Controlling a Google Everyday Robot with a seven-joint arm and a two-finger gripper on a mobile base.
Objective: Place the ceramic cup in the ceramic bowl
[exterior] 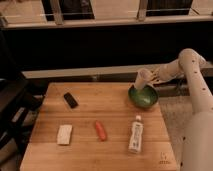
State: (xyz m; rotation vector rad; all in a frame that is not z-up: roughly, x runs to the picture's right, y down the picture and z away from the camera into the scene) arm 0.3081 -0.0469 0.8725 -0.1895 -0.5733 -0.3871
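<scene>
The white ceramic cup [142, 78] is held tilted just above the far rim of the dark green ceramic bowl [143, 97], which sits at the table's far right. My gripper [151, 77] reaches in from the right and is shut on the cup. The arm [192, 75] runs down the right side of the view.
On the wooden table [100, 110] lie a black object [70, 100] at the far left, a white sponge-like block [64, 134] at the front left, an orange-red object [101, 130] in the middle and a white labelled bottle [135, 133] lying at the front right.
</scene>
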